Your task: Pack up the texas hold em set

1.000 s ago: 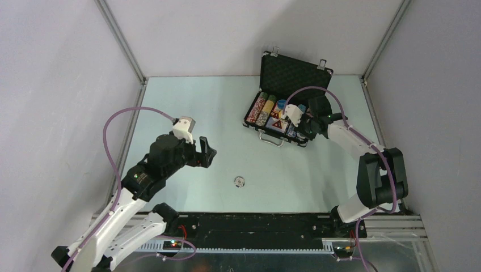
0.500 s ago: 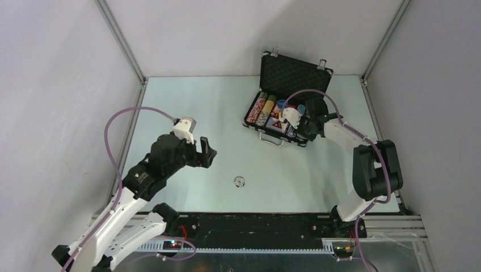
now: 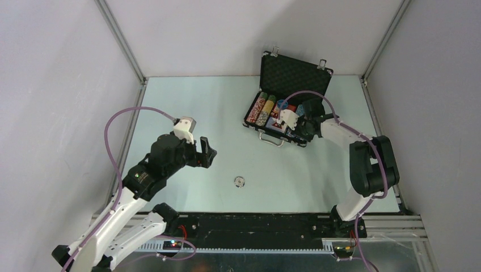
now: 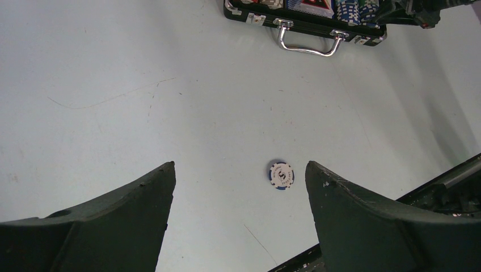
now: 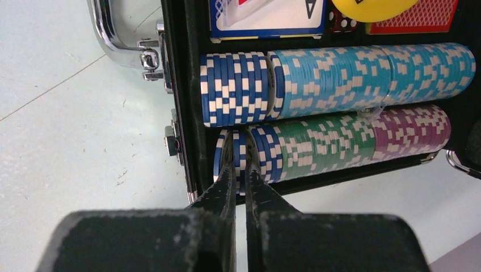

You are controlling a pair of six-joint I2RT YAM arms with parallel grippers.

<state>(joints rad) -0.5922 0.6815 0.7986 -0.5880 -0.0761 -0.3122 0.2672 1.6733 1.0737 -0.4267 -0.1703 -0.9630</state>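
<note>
Right gripper (image 5: 240, 163), pressed together, has its tips among blue chips (image 5: 264, 156) inside the open briefcase (image 5: 190, 113).

Poker set: case open, one chip out.
Black briefcase (image 3: 295, 73) sits at 1 o'clock on the table (image 3: 187, 107), lid upright, silver handle (image 4: 309, 45) toward 6 o'clock. Chip rows (image 5: 340, 73) stand on edge inside. A blue-white loose chip (image 3: 239, 181) lies flat near 6 o'clock.

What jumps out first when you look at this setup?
An open black briefcase sits at the far right of the table, packed with rows of colourful poker chips. The right gripper, shut, pokes its tips into the blue end of one row. One lone chip lies on the table in front of the open left gripper.
</note>
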